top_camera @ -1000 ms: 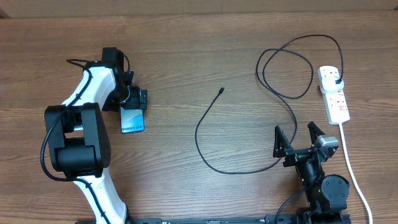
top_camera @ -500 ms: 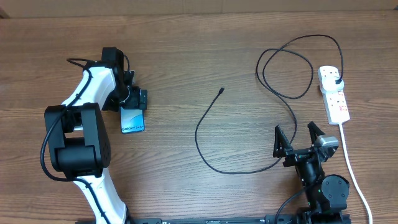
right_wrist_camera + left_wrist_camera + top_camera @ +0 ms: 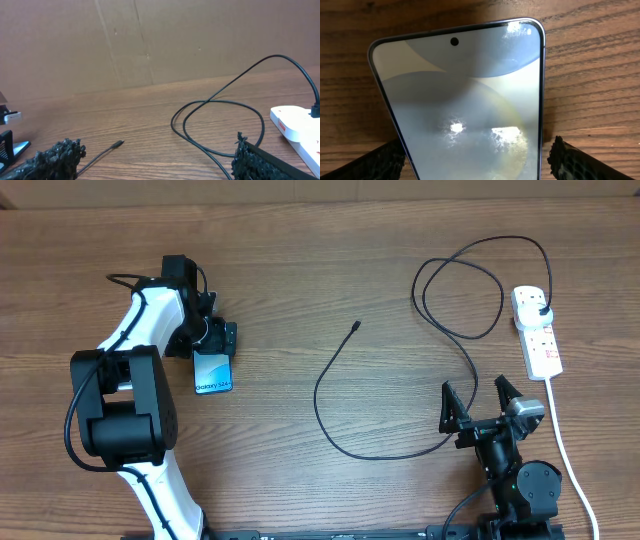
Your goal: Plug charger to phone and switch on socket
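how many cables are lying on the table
2: a thin black charger cable looping across the middle, and a thick white cord running from the white power strip at the right.

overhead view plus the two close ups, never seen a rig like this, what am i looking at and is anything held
These are two robot arms at a wooden table, each ending in a two-finger gripper. The overhead view looks straight down from a fixed camera. The other two views come from a camera on each wrist, so the dark bumpy shapes at their bottom edges are the arm's own fingers. The left gripper hovers over the phone, which lies screen up, its jaws open on either side. The right gripper is open too and holds nothing. Between them lies the charger, a thin black cable whose free tip rests loose on the wood. Its other end is plugged into the socket, a white power strip.
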